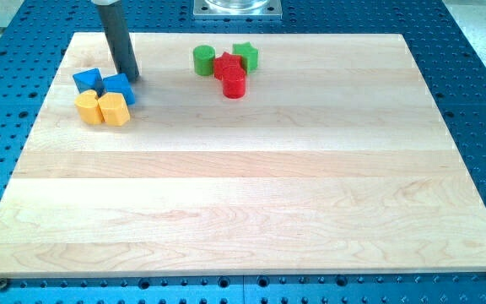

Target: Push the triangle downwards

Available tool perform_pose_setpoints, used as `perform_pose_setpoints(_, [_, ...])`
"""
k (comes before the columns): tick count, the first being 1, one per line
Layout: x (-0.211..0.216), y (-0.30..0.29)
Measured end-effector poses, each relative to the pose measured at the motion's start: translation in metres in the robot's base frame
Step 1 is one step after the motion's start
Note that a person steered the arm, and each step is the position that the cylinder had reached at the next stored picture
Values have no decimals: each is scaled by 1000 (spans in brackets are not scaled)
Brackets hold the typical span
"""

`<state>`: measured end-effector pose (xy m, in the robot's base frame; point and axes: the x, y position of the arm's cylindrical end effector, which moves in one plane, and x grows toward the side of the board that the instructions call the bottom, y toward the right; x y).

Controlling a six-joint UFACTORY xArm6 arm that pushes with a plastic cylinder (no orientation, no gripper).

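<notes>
While the blue triangle (88, 81) is sitting far left on the board (251, 186), just beside a blue block (119, 88) and behind two yellow blocks (105, 109), my tip (132, 78), a bare rod holding nothing, is standing at the blue block's far right edge; rightwards, green and red blocks (228, 67) are clustering. The push looks hardly begun.

Readable text: none anywhere in the camera view.
Pale wooden tabletop (251, 186): bare wood grain, no print or marking.
Coloured blocks: plain faces, no letters or numbers.
Dark rod: no label or brand to be read.
Blue perforated metal base (479, 93): only rows of holes, no signs.
Grey metal plate at the view's top (237, 8): no lettering can be made out.
</notes>
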<state>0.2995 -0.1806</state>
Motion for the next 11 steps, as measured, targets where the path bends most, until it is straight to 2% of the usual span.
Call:
perform_pose_setpoints(3, [15,13])
perform_pose_setpoints(4, [-31,13])
perform_pose_setpoints(5, [-69,48])
perform_pose_setpoints(6, [-69,42])
perform_pose_setpoints(7, [-60,-23])
perform_pose_setpoints(8, [20,-59])
perform_pose_setpoints(9, [55,-64])
perform_pose_setpoints(10, [54,-82])
perform_pose_setpoints(11, [90,-108])
